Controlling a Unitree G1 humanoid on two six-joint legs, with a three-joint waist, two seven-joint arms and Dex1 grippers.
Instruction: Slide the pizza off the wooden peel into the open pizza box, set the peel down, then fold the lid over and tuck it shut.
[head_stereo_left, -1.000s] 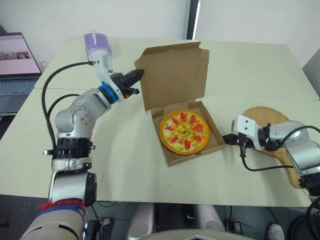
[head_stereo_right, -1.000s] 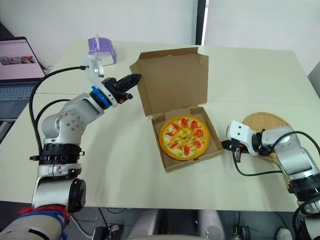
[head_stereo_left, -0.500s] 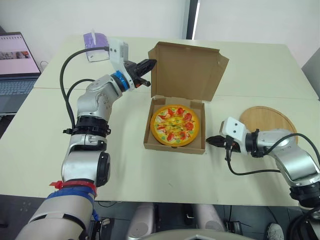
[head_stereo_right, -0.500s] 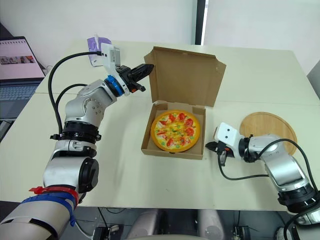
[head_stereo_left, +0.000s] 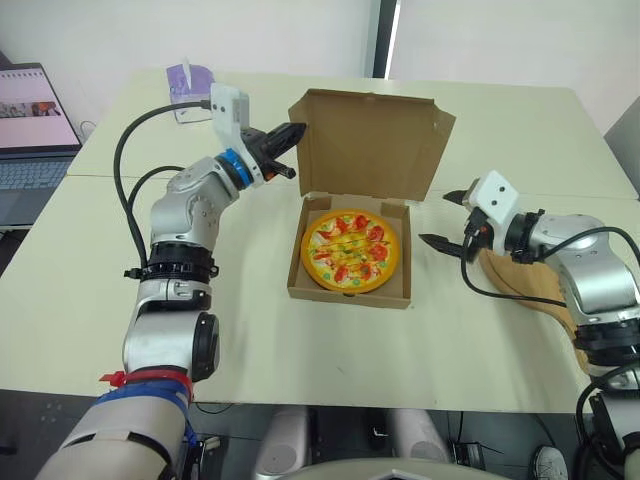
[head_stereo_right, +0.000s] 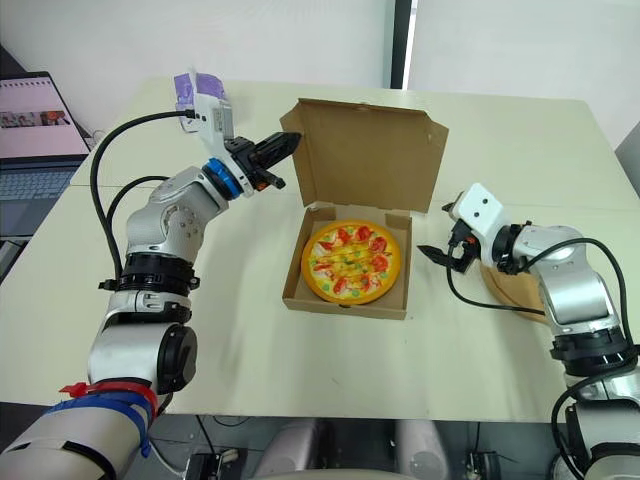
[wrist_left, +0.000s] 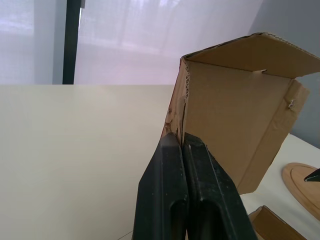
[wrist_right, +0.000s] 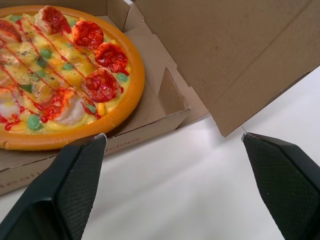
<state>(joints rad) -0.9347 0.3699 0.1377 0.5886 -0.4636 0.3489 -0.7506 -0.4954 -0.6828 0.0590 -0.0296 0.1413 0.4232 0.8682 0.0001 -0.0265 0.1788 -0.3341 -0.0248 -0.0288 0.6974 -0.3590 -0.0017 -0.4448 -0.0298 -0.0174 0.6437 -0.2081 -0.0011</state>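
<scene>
The open cardboard pizza box (head_stereo_left: 346, 294) sits mid-table with the pizza (head_stereo_left: 350, 250) lying flat in its base. Its lid (head_stereo_left: 375, 140) stands nearly upright behind. My left gripper (head_stereo_left: 298, 130) is shut, its tips touching the lid's left edge; in the left wrist view the fingers (wrist_left: 175, 150) press together against the lid (wrist_left: 235, 110). My right gripper (head_stereo_left: 442, 218) hangs open just right of the box, empty. The right wrist view shows its fingertips (wrist_right: 80, 175) spread wide before the pizza (wrist_right: 55, 75) and the lid's corner (wrist_right: 235, 50). The round wooden peel (head_stereo_left: 525, 285) lies on the table under my right forearm.
A laptop (head_stereo_left: 35, 130) sits on a side table at far left. A purple tissue box (head_stereo_left: 185, 78) stands at the back left of the table. Bare tabletop (head_stereo_left: 250, 330) lies left and in front of the box.
My right gripper has opened wide and lifted from the table by the box's front right corner. The box swung round square to me; my left gripper stayed shut at the lid's left edge.
</scene>
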